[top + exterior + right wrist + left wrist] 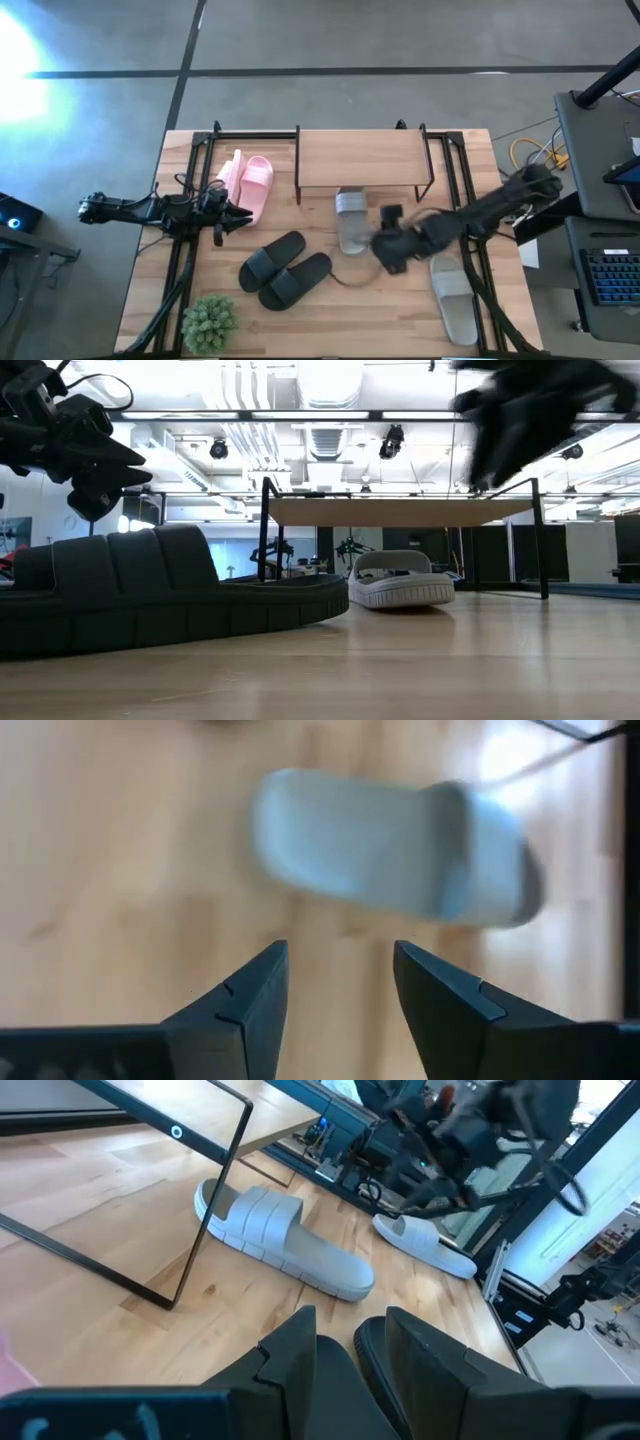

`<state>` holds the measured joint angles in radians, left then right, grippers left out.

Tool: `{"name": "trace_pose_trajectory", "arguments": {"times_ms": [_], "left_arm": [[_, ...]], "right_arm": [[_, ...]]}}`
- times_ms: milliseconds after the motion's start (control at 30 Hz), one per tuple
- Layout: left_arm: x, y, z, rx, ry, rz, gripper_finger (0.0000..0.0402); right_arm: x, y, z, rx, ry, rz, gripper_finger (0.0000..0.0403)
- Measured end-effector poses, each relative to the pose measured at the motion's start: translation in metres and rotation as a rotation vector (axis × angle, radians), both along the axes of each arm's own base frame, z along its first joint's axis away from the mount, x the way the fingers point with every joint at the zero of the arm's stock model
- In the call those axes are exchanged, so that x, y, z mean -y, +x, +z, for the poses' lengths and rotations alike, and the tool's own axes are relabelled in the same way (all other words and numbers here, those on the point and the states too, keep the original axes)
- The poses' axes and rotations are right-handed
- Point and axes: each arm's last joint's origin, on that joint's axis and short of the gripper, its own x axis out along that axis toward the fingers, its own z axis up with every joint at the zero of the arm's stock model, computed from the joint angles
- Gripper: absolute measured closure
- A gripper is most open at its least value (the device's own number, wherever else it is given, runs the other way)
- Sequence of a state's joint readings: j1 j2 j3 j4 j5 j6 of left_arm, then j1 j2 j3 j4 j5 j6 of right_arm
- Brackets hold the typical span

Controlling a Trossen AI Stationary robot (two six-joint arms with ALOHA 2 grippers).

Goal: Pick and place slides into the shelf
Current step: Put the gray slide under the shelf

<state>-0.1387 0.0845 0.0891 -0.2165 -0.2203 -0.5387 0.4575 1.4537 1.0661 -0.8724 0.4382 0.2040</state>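
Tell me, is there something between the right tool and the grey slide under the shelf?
Nothing visible. The right tool hangs open just beside the grey slide, which lies partly under the shelf; only bare table shows between them.

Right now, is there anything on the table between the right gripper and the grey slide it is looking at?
No. In the right wrist view, only bare wooden table shows between the open right gripper and the light grey slide.
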Motion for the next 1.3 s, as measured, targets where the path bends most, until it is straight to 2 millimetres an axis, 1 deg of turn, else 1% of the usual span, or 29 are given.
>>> {"name": "trace_pose_trajectory", "arguments": {"times_ms": [100,233,300,400,500,600,733,900,1100,1300], "left_arm": [[0.0,0.0,0.0,0.0,0.0,0.0,0.0293],[0.0,0.0,0.0,0.0,0.0,0.0,0.0293],[0.0,0.0,0.0,-0.001,0.0,0.0,0.0293],[0.0,0.0,0.0,0.0,0.0,0.0,0.0293],[0.0,0.0,0.0,0.0,0.0,0.0,0.0293],[0.0,0.0,0.0,0.0,0.0,0.0,0.0293],[0.0,0.0,0.0,0.0,0.0,0.0,0.0293],[0.0,0.0,0.0,-0.001,0.0,0.0,0.0293],[0.0,0.0,0.0,-0.001,0.0,0.0,0.0293],[0.0,0.0,0.0,-0.001,0.0,0.0,0.0293]], "right_arm": [[-0.026,-0.026,0.0,0.001,0.037,0.008,0.0229],[-0.056,-0.053,-0.004,-0.029,0.054,0.024,0.0229],[-0.067,-0.066,-0.007,-0.07,0.037,0.009,0.0229],[-0.078,-0.082,-0.007,-0.119,-0.003,-0.041,0.0229],[-0.084,-0.097,-0.004,-0.129,-0.022,-0.099,0.0229],[-0.092,-0.107,-0.001,-0.149,0.022,-0.131,0.0229],[-0.102,-0.121,-0.002,-0.224,0.09,-0.15,0.0229],[-0.11,-0.138,-0.004,-0.271,0.127,-0.172,0.0229],[-0.111,-0.15,-0.014,-0.307,0.121,-0.19,0.0229],[-0.109,-0.152,-0.031,-0.321,0.144,-0.187,0.0229]]}}
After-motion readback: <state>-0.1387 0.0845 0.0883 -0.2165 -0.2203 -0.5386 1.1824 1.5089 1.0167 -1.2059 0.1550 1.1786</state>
